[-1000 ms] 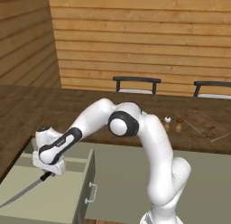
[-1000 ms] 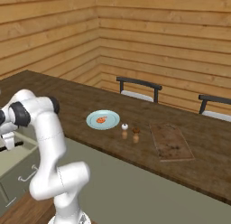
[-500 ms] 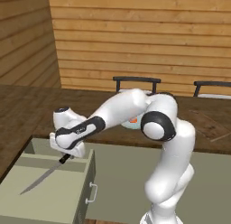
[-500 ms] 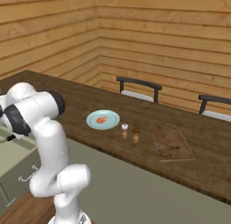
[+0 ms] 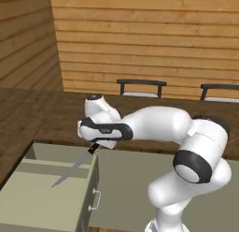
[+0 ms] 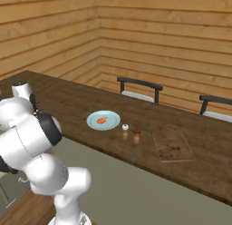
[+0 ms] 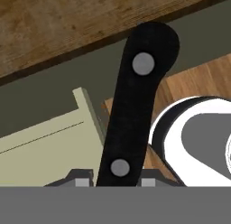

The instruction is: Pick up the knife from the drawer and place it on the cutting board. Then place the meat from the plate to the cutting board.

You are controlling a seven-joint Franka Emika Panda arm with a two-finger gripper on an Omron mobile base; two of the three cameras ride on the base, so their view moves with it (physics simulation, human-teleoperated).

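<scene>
My gripper (image 5: 95, 147) is shut on the black handle of the knife (image 5: 74, 168), which hangs tilted over the open drawer (image 5: 42, 198), blade pointing down and left. In the hand view the knife handle (image 7: 134, 101) rises between my fingertips (image 7: 80, 178), above the drawer wall (image 7: 49, 133). On the wooden counter, the pale-blue plate (image 6: 112, 116) holds the orange-red meat (image 6: 102, 120). The brown cutting board (image 6: 171, 141) lies to the right of the plate, with nothing on it.
Two small shakers (image 6: 125, 131) (image 6: 136, 135) stand between plate and board. Two dark chairs (image 6: 138, 87) (image 6: 216, 106) stand behind the counter. The drawer's front panel with its metal handle (image 5: 95, 200) juts out below the counter edge, beside my arm.
The gripper has moved right and slightly up, carrying the knife from low in the drawer toward the counter edge. The arm has swung round with it.
</scene>
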